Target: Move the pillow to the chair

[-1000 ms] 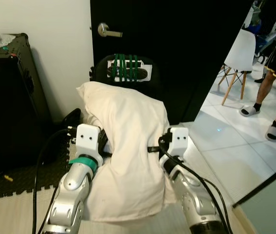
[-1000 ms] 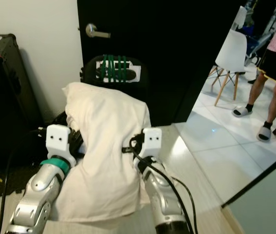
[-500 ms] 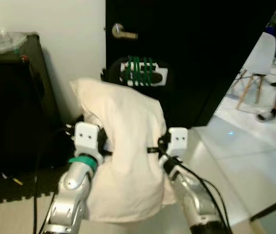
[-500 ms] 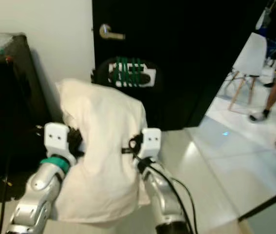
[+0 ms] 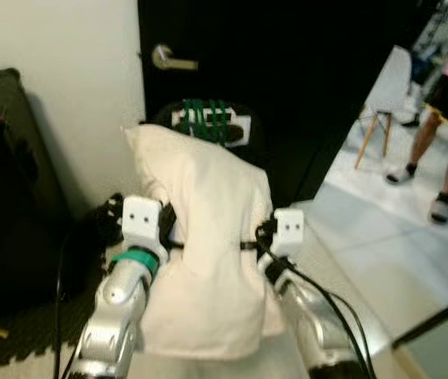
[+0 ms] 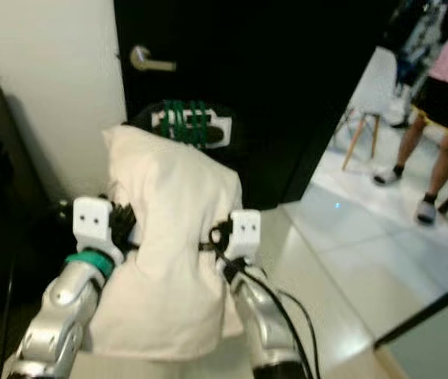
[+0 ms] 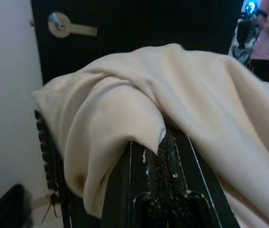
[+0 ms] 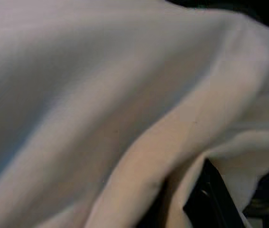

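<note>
I've swung back toward the black chair (image 5: 208, 126), pillow (image 5: 208, 237) pinched between left gripper (image 5: 164, 229) and, seemingly, right gripper (image 5: 263, 237), so placement looks close.

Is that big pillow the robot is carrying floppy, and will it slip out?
Probably floppy: the cream pillow sags below both arms and folds over the left pincer. It looks light for its size, since it is held up from the sides by the left pincer and the right pincer. It might slip a bit, as loose fabric bunches at the grip.
</note>
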Tool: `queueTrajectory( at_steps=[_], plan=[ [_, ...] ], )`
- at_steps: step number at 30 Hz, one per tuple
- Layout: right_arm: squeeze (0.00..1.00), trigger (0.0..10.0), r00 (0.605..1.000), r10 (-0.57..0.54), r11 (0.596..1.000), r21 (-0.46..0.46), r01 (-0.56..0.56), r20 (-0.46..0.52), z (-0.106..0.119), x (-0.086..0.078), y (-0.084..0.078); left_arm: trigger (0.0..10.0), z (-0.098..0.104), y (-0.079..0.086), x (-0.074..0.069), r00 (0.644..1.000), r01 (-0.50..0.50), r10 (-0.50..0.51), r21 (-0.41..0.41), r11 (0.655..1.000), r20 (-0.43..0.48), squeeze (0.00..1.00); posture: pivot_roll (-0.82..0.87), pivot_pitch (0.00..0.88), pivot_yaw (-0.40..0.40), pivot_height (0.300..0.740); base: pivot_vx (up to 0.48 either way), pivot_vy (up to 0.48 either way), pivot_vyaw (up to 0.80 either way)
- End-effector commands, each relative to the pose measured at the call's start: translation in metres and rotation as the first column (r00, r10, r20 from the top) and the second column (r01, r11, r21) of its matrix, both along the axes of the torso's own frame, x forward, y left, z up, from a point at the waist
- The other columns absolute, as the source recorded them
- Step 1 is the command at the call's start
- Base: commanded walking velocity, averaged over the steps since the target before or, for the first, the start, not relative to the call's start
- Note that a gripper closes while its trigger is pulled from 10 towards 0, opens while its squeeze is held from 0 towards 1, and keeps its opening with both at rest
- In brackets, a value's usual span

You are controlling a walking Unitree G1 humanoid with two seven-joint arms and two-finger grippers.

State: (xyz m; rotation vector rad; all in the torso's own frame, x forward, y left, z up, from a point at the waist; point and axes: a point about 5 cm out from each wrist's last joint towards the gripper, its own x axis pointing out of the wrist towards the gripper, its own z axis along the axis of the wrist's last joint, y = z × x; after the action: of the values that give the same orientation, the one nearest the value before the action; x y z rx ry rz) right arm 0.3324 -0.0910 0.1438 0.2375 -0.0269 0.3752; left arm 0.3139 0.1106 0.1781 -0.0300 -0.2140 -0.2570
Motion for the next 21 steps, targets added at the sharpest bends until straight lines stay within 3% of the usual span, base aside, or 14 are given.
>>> queueTrajectory(
  at_steps=[1,21],
  plan=[
    [0.0,10.0,0.993,0.09,0.996,0.008,-0.091,0.079,0.0156,-0.0021,0.0222,10.0,0.0051,-0.014,-0.0031,0.996,0.077,-0.077,0.006,0.997,0.036,0.0,0.03,0.024,0.013,0.74,0.274,0.0,0.0],
    [0.0,10.0,0.993,0.094,0.996,0.001,-0.094,0.069,0.0112,-0.0006,0.0252,10.0,0.0027,-0.009,-0.0026,0.997,0.071,-0.071,0.019,0.997,0.029,0.0,0.05,0.017,0.031,0.74,0.268,0.0,0.0]
  ],
)
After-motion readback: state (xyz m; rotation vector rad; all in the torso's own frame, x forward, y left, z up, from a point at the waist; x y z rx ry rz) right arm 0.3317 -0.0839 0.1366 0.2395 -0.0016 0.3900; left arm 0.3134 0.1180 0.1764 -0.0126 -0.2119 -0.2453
